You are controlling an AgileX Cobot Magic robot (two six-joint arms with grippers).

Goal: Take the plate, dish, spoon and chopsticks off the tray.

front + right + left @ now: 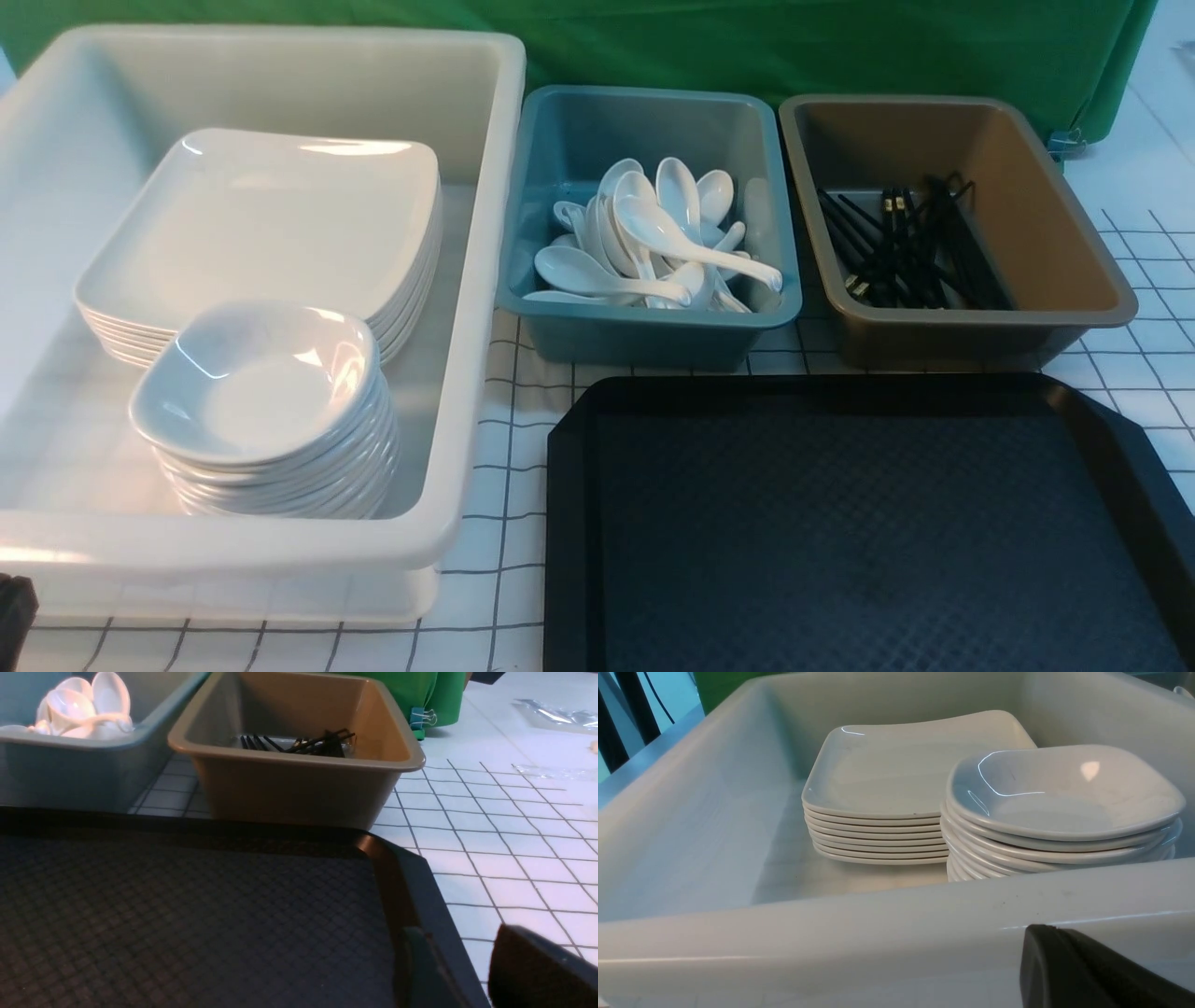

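Note:
The black tray [868, 541] lies at the front right, and nothing rests on its textured floor. White plates [271, 219] lie stacked in the white bin, with a stack of small dishes [257, 383] in front of them. Spoons [653, 247] fill the blue bin and black chopsticks [910, 247] lie in the brown bin. My left gripper [1055, 928] is shut and empty, just outside the white bin's near wall [878, 933]. My right gripper [472, 956] is open at the tray's right rim [439, 914], one finger over the tray and one over the cloth.
The white bin [467, 373] fills the left side. Behind the tray stand the blue bin [653, 336] and the brown bin [1055, 224]. Everything sits on a white checked cloth [504, 448], with a green backdrop [794, 47] at the back.

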